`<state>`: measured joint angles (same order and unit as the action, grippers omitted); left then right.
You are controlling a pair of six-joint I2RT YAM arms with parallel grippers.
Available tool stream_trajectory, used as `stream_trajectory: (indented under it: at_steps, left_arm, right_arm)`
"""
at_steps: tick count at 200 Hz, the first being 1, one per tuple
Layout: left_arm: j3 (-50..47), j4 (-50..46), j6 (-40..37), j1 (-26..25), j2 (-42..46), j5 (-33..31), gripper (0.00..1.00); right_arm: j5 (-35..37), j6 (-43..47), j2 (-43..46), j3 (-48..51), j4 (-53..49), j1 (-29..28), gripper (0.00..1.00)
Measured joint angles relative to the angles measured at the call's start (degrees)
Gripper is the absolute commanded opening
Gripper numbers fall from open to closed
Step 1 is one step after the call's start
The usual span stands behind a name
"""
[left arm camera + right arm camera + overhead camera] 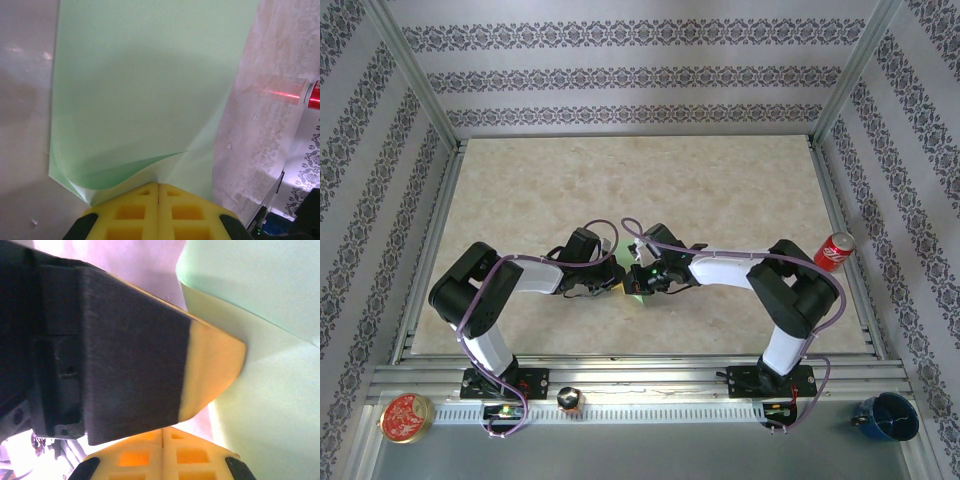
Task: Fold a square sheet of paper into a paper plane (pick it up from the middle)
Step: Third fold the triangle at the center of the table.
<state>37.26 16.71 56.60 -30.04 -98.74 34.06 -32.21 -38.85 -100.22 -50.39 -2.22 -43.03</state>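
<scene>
Paper (145,85), pale green, near edge curled up, pinched in the closed yellow jaws of left gripper (158,186). Table (250,135), marbled. Can (314,95), red, right edge.

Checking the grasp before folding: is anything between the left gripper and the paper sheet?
Nothing visible: the left gripper is shut on an edge of the square sheet of paper, which curls up there.

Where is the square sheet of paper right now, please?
In the top view, the square sheet of paper sits between the left gripper and the right gripper; the left one pinches its edge.
</scene>
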Motion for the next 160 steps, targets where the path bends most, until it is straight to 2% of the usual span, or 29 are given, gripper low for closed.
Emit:
stream_trajectory:
  at_steps: [160]
  left_arm:
    - [0.0, 0.0, 0.0, 0.0, -0.1, 0.0, 0.00]
  right_arm:
    - [0.9, 0.0, 0.0, 5.5, 2.7, 0.0, 0.02]
